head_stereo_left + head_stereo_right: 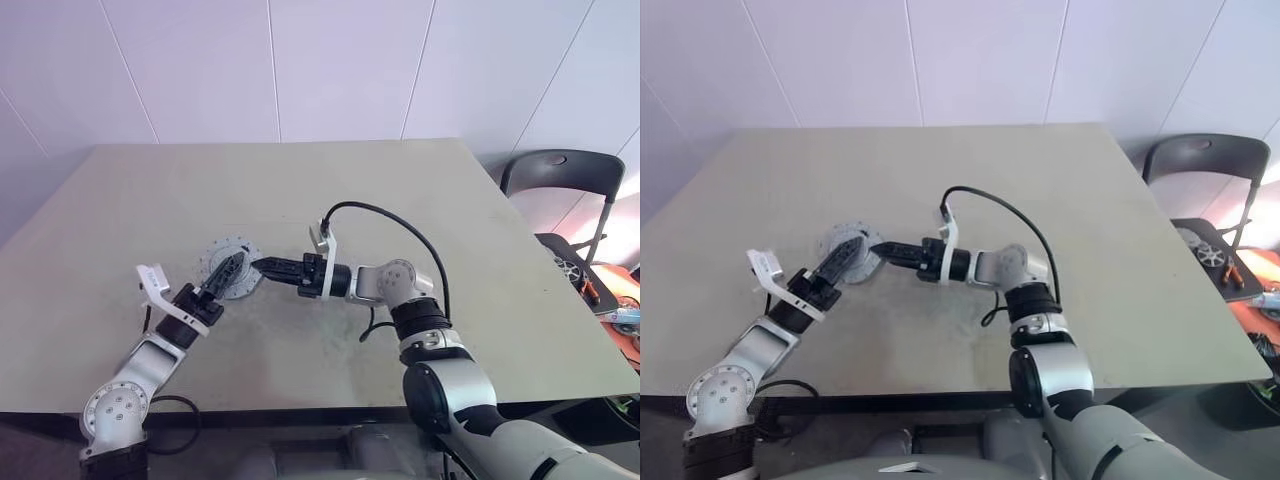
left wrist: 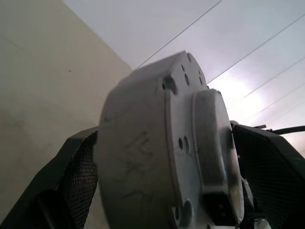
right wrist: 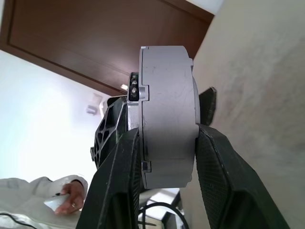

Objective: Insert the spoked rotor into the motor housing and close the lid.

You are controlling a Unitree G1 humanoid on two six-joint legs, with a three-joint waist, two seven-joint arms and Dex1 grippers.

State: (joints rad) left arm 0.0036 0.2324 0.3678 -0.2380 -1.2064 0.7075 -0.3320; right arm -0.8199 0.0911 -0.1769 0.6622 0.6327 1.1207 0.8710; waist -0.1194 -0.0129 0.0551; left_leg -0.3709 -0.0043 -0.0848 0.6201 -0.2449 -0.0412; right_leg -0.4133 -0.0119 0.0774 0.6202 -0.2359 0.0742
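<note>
the short round silver-grey metal motor housing (image 3: 167,114), smooth-walled with scuffs and small holes in its flat face, is held above the beige tabletop (image 1: 420,220). the right gripper (image 3: 167,143) has its jaws clamped across its thickness; the left gripper (image 1: 228,270) jaws stand wide apart either side of it.

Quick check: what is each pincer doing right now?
Left pincer: open, its fingers either side of the motor housing.
Right pincer: shut on the motor housing.
</note>
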